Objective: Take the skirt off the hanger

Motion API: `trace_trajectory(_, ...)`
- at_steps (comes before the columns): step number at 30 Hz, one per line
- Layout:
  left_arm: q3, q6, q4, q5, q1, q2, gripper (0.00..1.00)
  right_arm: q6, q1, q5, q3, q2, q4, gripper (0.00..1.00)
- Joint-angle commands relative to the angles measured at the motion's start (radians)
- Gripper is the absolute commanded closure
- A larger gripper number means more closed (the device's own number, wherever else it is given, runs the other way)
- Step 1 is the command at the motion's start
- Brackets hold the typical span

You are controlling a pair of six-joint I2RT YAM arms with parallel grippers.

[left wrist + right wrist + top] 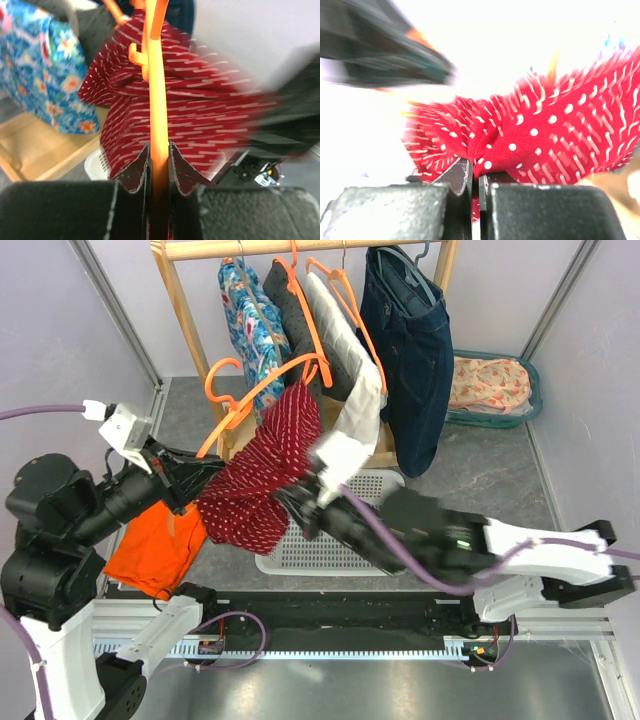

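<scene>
The skirt [262,472] is dark red with small white marks and hangs bunched on an orange hanger [262,388] held off the rack, above the table's left-centre. My left gripper [196,472] is shut on the hanger's orange bar [159,125], with the skirt [200,115] draped just beyond its jaws. My right gripper [302,508] is shut on a fold of the skirt [530,135] at its lower right edge. The jaws are pressed together on the cloth.
A wooden rack [190,330] at the back carries a blue floral garment [248,320], grey and white garments and dark jeans [410,350] on hangers. A white basket [345,540] lies under the skirt. An orange cloth [155,545] lies at left. A teal tray [495,390] stands at right.
</scene>
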Motion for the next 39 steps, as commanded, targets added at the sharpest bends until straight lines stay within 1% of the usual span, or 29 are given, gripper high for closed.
trace_trajectory(1, -0.082, 0.036, 0.132, -0.18, 0.001, -0.021, 0.98, -0.209, 0.218, 0.174, 0.172, -0.196, 0.03, 1.0)
trace_trajectory(3, -0.107, 0.056, 0.148, -0.199, 0.001, -0.032, 0.98, -0.209, 0.265, 0.171, 0.188, -0.258, 0.014, 1.0)
trace_trajectory(6, -0.138, 0.068, 0.157, -0.23, 0.001, -0.035, 0.98, -0.204, 0.267, 0.184, 0.18, -0.302, -0.012, 1.0)
trace_trajectory(13, -0.225, 0.107, 0.192, -0.332, 0.001, -0.056, 0.98, -0.252, 0.267, 0.319, 0.203, -0.296, -0.062, 1.0)
trace_trajectory(14, -0.227, 0.111, 0.2, -0.342, 0.001, -0.058, 0.98, -0.261, 0.267, 0.359, 0.198, -0.293, -0.06, 1.0)
trace_trajectory(18, -0.207, 0.105, 0.212, -0.353, 0.001, -0.046, 0.98, -0.284, 0.267, 0.411, 0.18, -0.266, -0.055, 1.0)
trace_trajectory(19, -0.181, 0.102, 0.211, -0.351, 0.001, -0.041, 0.98, -0.289, 0.267, 0.418, 0.18, -0.249, -0.057, 1.0)
trace_trajectory(22, -0.118, 0.093, 0.194, -0.305, 0.001, -0.026, 0.98, -0.301, 0.267, 0.447, 0.189, -0.209, -0.065, 1.0)
trace_trajectory(24, -0.08, 0.092, 0.165, -0.25, 0.001, -0.024, 0.98, -0.31, 0.267, 0.48, 0.197, -0.192, -0.068, 1.0)
trace_trajectory(25, -0.046, 0.093, 0.156, -0.172, 0.001, -0.027, 0.98, -0.315, 0.267, 0.491, 0.197, -0.18, -0.068, 1.0)
trace_trajectory(27, -0.015, 0.09, 0.145, -0.088, 0.001, -0.035, 0.98, -0.331, 0.267, 0.516, 0.197, -0.165, -0.066, 1.0)
trace_trajectory(28, 0.009, 0.079, 0.145, -0.058, 0.001, -0.044, 0.98, -0.338, 0.267, 0.537, 0.195, -0.154, -0.063, 1.0)
trace_trajectory(29, 0.025, 0.063, 0.145, -0.058, 0.001, -0.046, 0.98, -0.345, 0.267, 0.543, 0.192, -0.149, -0.06, 1.0)
trace_trajectory(32, 0.091, 0.052, 0.142, -0.157, 0.001, -0.047, 0.98, -0.364, 0.267, 0.571, 0.171, -0.14, -0.033, 1.0)
trace_trajectory(33, 0.112, 0.052, 0.146, -0.235, 0.001, -0.047, 0.98, -0.374, 0.266, 0.577, 0.152, -0.138, -0.007, 1.0)
trace_trajectory(35, 0.117, 0.05, 0.166, -0.326, 0.001, -0.049, 0.98, -0.394, 0.264, 0.609, 0.132, -0.137, 0.026, 1.0)
trace_trajectory(36, 0.115, 0.05, 0.169, -0.401, 0.001, -0.047, 0.98, -0.413, 0.256, 0.617, 0.113, -0.135, 0.056, 1.0)
trace_trajectory(38, 0.098, 0.055, 0.176, -0.463, 0.001, -0.04, 0.98, -0.422, 0.243, 0.638, 0.097, -0.128, 0.079, 1.0)
trace_trajectory(39, 0.085, 0.056, 0.174, -0.506, 0.001, -0.035, 0.98, -0.419, 0.214, 0.646, 0.086, -0.123, 0.081, 1.0)
